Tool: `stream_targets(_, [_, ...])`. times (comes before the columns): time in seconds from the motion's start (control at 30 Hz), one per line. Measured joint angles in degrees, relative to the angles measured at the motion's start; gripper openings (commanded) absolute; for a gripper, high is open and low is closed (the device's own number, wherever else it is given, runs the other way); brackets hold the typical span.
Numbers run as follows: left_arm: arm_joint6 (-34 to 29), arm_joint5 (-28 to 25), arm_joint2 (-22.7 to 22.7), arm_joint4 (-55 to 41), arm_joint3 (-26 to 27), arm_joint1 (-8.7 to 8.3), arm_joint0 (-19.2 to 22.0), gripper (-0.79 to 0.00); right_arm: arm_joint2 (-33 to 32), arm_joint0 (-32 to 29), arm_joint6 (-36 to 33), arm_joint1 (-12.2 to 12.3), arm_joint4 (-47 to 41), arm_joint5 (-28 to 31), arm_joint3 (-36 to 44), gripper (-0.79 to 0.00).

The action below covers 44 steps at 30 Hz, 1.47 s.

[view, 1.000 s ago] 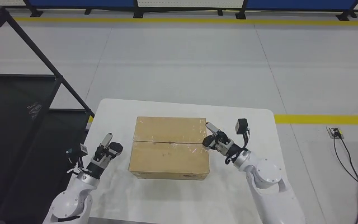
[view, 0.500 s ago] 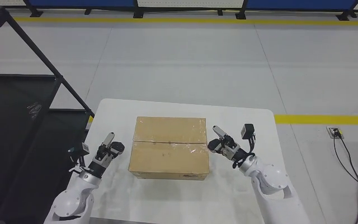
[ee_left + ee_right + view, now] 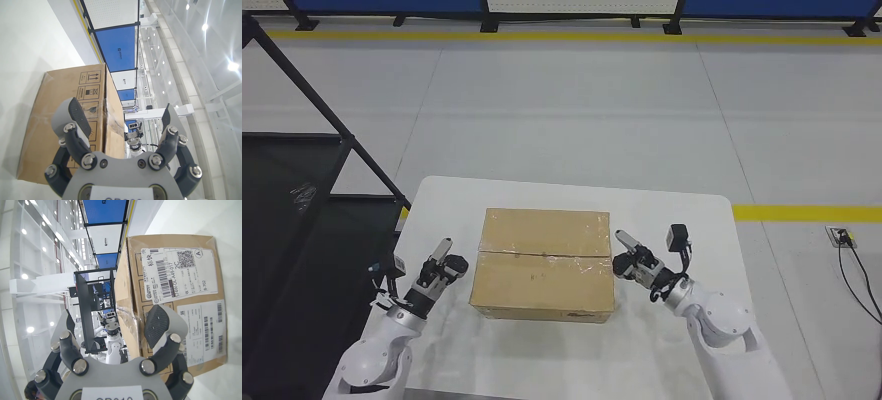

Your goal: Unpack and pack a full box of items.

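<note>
Top: closed, taped box (image 3: 544, 263) at middle of table (image 3: 682, 215). Left gripper (image 3: 449, 257) and right gripper (image 3: 623, 254) sit just beside its opposite ends.
Left wrist: jaws spread wide, empty; handling symbols (image 3: 88, 89) printed on box end.
Right wrist: jaws wide, empty; shipping labels (image 3: 179, 275) on this end.
Versus half second ago: both grippers slightly nearer box.

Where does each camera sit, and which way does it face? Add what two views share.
Top view: above the arms, looking down at the table and box; both arms show, left hand and right hand flanking the box.
Left wrist view: on the left wrist, facing along the table at one box end; its own open fingers show.
Right wrist view: on the right wrist, facing the labelled opposite end; its own open fingers show.
Shared: both wrist views show the box, each with the other arm's hand beyond.
</note>
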State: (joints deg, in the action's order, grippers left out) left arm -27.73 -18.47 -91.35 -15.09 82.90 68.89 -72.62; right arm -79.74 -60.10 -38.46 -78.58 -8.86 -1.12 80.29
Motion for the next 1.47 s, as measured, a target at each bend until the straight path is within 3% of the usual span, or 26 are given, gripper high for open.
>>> stream_targets(0.47, [0.31, 0.33, 0.58, 0.21, -0.04, -0.11, 0.33, 0.0, 1.14, 1.84, 1.28, 0.39, -0.03, -0.6, -4.24, 0.0])
stream_targets(1.0, [1.34, 0.08, -2.22, -0.83, 0.97, -0.59, -0.11, 0.0, -7.66, 0.21, 4.08, 1.98, -6.43, 4.57, -3.51, -0.001])
stream_targets(1.47, [1.3, 0.13, -2.33, -0.98, 0.97, -0.61, -0.18, 0.0, -7.65, 0.21, 4.04, 1.98, -6.38, 4.55, -3.53, 0.0])
